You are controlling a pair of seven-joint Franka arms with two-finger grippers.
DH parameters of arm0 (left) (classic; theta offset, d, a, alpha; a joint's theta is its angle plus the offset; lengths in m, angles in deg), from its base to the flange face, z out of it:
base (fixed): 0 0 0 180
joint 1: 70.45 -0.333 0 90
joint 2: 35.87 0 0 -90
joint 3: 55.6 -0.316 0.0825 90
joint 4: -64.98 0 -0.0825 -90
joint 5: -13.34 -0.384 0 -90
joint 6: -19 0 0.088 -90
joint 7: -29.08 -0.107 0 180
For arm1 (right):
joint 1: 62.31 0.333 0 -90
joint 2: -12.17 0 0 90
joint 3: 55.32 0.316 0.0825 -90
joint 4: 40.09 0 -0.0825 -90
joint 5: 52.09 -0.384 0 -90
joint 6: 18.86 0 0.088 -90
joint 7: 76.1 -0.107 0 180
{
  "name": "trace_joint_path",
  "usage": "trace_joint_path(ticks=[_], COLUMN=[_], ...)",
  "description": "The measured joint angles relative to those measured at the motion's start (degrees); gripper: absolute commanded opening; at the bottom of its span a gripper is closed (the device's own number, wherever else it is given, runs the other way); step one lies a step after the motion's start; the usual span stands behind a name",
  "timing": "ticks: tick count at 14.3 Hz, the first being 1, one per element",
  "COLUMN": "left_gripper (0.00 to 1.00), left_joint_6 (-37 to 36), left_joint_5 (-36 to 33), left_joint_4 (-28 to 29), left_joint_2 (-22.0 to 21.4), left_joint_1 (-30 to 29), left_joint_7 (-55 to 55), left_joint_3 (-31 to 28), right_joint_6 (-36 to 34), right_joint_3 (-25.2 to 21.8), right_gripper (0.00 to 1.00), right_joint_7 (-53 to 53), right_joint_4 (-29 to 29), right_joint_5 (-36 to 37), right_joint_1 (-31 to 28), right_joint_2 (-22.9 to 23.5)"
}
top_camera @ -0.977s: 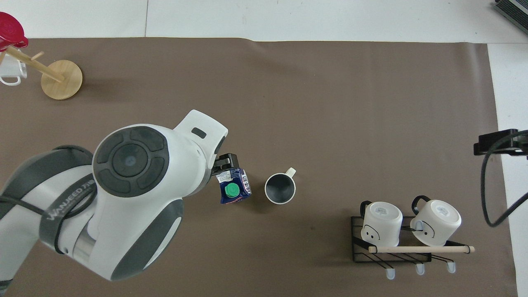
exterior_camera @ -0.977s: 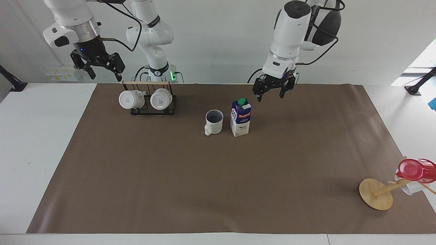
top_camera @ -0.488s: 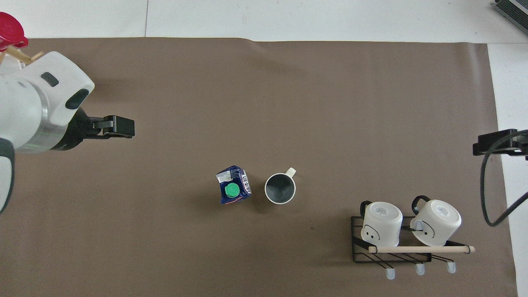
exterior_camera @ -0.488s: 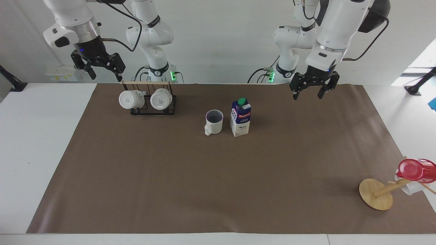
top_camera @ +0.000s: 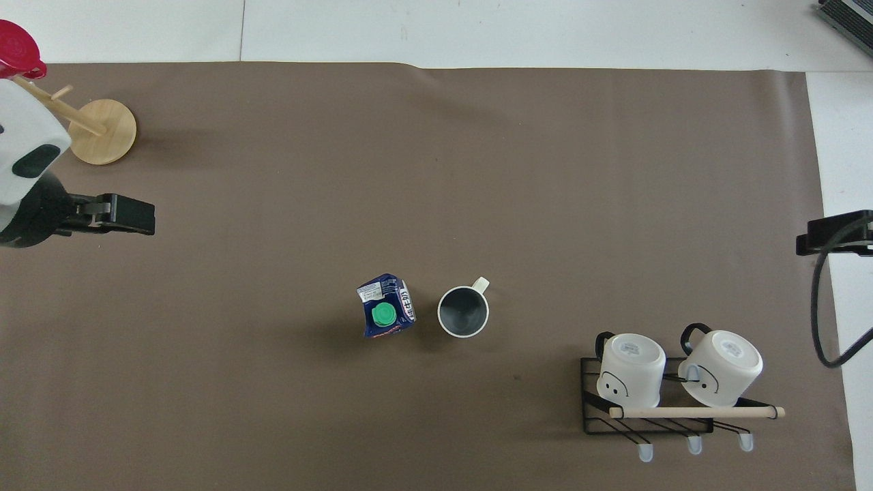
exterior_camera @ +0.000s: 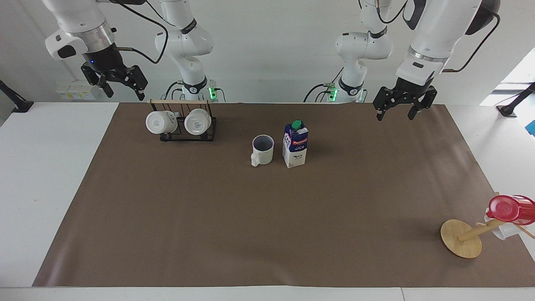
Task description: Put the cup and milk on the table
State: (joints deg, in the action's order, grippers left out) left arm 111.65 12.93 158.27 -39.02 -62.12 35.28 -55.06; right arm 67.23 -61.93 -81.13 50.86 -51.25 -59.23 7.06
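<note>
The cream-white cup (exterior_camera: 263, 149) (top_camera: 463, 311) stands upright on the table's brown sheet (exterior_camera: 267, 230) (top_camera: 436, 170), handle pointing away from the robots. Beside it, toward the left arm's end, the blue and white milk (exterior_camera: 295, 144) (top_camera: 386, 316) carton stands upright with its green cap on top. My left gripper (exterior_camera: 399, 109) (top_camera: 129, 217) hangs open and holds nothing, over the sheet well apart from the milk, toward the left arm's end. My right gripper (exterior_camera: 123, 88) (top_camera: 835, 232) is open too, raised above the sheet's edge beside the mug rack.
A black wire rack (exterior_camera: 184, 134) (top_camera: 648, 419) with a wooden rail holds two white mugs lying on their sides, toward the right arm's end. A wooden mug stand (exterior_camera: 462, 238) (top_camera: 102, 131) with a red cup (exterior_camera: 510, 209) stands at the left arm's end.
My left gripper has swung away from just above the milk toward the left arm's end of the table. The right gripper shifted a little sideways. Cup and milk have not moved.
</note>
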Motion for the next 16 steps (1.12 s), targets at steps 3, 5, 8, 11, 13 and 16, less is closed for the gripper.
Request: trace_joint_path(ticks=[3,5,8,11,13,16], left_gripper=[1.00,1.00,1.00,1.00,1.00,1.00], left_joint_6=[-2.5,-3.4,-3.8,-3.9,-3.9,-4.3], left_joint_5=[0.0,0.0,0.0,0.0,0.0,0.0], left_joint_4=[-1.2,-1.4,-1.4,-1.4,-1.4,-1.4], left_joint_2=[-0.1,-0.2,-0.2,-0.3,-0.3,-0.6], left_joint_1=[-1.9,-2.9,-3.0,-3.1,-3.2,-3.4], left_joint_7=[-2.3,-3.4,-3.9,-4.0,-4.0,-4.3], left_joint_3=[0.0,-0.1,0.0,0.0,-0.3,-1.4], right_joint_6=[0.0,0.0,0.0,0.0,0.0,0.0], right_joint_3=[0.3,0.5,0.6,0.6,0.6,0.6], right_gripper=[1.00,1.00,1.00,1.00,1.00,1.00], right_joint_7=[0.0,0.0,0.0,0.0,0.0,0.0], right_joint_4=[-1.0,-1.1,-1.1,-1.1,-1.1,-1.1], right_joint_5=[0.3,0.3,0.3,0.3,0.3,0.3], right_joint_1=[0.1,0.3,0.3,0.3,0.3,0.3], right_joint_2=[0.7,0.8,0.8,0.8,0.8,0.8])
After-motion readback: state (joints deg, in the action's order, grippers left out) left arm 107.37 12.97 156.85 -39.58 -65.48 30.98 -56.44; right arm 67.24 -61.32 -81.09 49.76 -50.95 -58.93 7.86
